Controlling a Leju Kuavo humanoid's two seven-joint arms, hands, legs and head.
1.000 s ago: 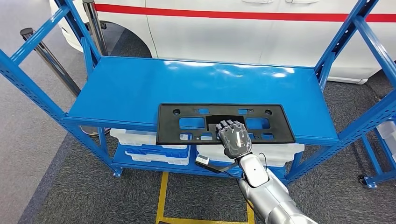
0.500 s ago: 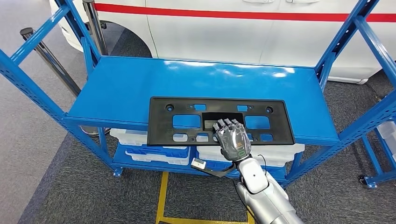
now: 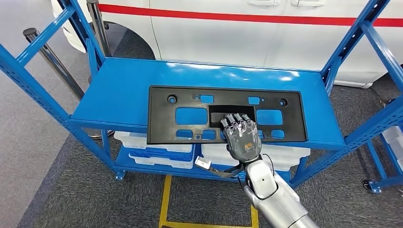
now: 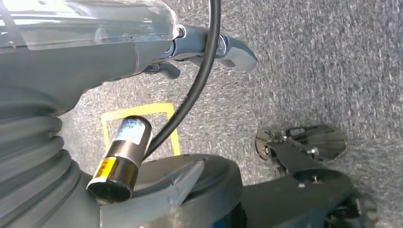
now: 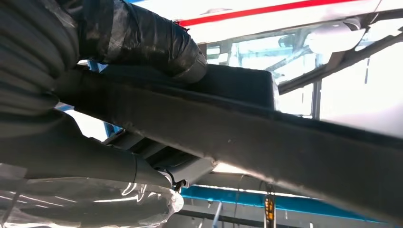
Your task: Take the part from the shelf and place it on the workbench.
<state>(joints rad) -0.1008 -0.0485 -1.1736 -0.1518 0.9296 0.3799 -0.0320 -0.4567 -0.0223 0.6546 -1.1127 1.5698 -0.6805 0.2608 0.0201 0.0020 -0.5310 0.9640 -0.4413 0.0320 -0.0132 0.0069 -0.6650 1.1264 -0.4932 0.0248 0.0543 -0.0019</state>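
The part is a long, flat black plate with several cut-outs. It is held up above the front of the blue shelf's top deck, its near edge past the deck's front lip. My right hand grips that near edge at the middle, fingers on top by the central cut-out. In the right wrist view the dark plate runs across the picture, with the thumb on one face and the fingers on the other. My left hand hangs over grey carpet, a finger stretched out and nothing in it.
White bins stand on the lower deck. Blue slanted uprights frame the shelf on both sides. A white car with a red stripe stands behind. A metal post is at the left, and yellow floor tape lies below.
The plate has come up off the deck in my right hand and looks larger; its left end has swung left and its far edge has risen.
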